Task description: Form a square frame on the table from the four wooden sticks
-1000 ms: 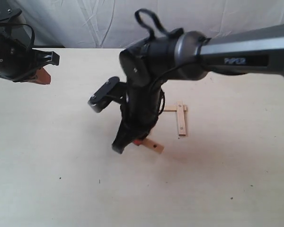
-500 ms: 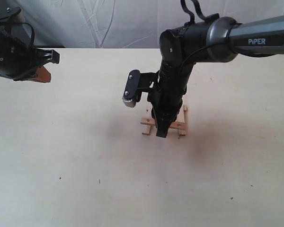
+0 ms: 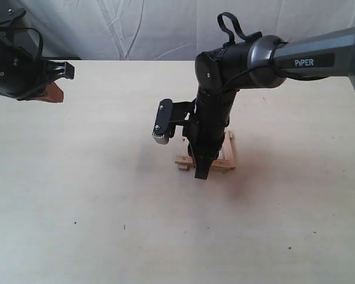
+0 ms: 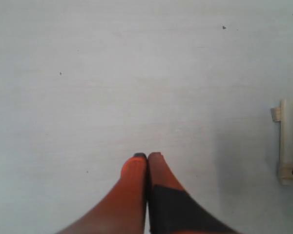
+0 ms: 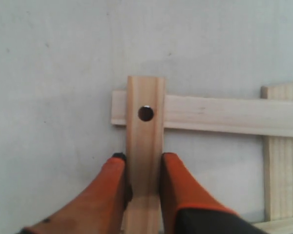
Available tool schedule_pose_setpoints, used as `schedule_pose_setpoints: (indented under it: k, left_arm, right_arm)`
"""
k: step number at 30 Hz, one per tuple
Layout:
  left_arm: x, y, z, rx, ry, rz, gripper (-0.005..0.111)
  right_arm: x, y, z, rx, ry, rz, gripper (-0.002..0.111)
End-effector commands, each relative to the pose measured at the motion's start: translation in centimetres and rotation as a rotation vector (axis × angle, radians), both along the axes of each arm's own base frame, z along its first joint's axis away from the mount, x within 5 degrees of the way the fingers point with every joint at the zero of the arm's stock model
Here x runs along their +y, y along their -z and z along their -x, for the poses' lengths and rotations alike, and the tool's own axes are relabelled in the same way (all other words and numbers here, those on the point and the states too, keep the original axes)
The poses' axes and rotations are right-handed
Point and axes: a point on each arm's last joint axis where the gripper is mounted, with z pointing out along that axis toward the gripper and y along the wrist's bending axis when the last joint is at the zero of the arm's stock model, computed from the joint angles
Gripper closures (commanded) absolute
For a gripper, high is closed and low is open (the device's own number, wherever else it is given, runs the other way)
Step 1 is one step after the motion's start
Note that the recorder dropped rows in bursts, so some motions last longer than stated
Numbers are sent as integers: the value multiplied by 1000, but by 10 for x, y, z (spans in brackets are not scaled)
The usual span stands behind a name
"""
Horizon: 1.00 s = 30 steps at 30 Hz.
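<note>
My right gripper is shut on one wooden stick, its orange fingers pressed on both long edges. The stick's holed end lies across a second stick. A third stick crosses that one at its other end, and a bit of the fourth shows at the corner. From the exterior, the right gripper points down at the small square frame on the table, hiding most of it. My left gripper hovers far off at the back left; its fingers are shut on nothing.
The right arm's black camera bracket sticks out just left of the frame. White cloth hangs behind the table's far edge. In the left wrist view, part of the frame shows at the picture's edge.
The right arm carried its stick from the front left over to the other sticks a second ago. In the last half second it shifted slightly left and settled on the frame. The left arm stayed still.
</note>
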Motion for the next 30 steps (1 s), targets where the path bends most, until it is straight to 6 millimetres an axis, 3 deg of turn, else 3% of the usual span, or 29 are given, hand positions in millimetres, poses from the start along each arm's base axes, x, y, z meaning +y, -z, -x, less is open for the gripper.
schedule_pose_setpoints:
  k: [1,4,8,10,13,16,17,18,21,23,24,26,27,28,29,30]
  left_arm:
    - [-2,-3,1,-16,0,4,107]
    - [-2,-3,1,-16,0,4,107]
    - [-2,-3,1,-16,0,4,107]
    - [-2,-3,1,-16,0,4,107]
    - [-6,-3,1,-14,4,16,107]
    - [-18,-4,2,-17,50,18,107]
    - [-35,-4,3,-19,99,21,107]
    - [-44,-4,4,-21,131,18,107]
    - [-67,-5,10,-29,218,-10,107]
    - [-75,-32,24,-114,263,-30,107]
    - [-73,-41,29,-145,267,-40,107]
    - [-65,-71,57,-270,268,-83,107]
    - [-57,-87,83,-400,231,-86,107]
    - [-54,-94,94,-464,210,-88,107]
    - [-46,-102,124,-593,174,-96,107]
    - [-42,-106,139,-652,165,-101,107]
  right_arm:
    - [1,-1,-6,-44,30,-18,109]
    - [1,-2,-6,-47,46,-22,96]
    - [1,-8,-6,-50,88,-33,60]
    - [0,-17,-5,-53,155,-50,51]
    - [-11,-48,-8,-65,396,-114,61]
    - [-33,-74,-11,-48,636,-154,79]
    - [-54,-89,-14,-33,816,-182,95]
    - [-65,-94,-13,-27,895,-192,104]
    - [-101,-108,-4,-33,1022,-209,108]
    - [-141,-131,31,-82,1098,-254,108]
    - [-147,-138,40,-114,1104,-283,108]
    - [-165,-168,81,-266,1094,-412,108]
    - [-173,-183,110,-377,1067,-523,108]
    - [-177,-185,122,-412,1060,-561,108]
    - [-185,-193,150,-506,1040,-669,108]
    - [-189,-196,161,-538,1032,-704,108]
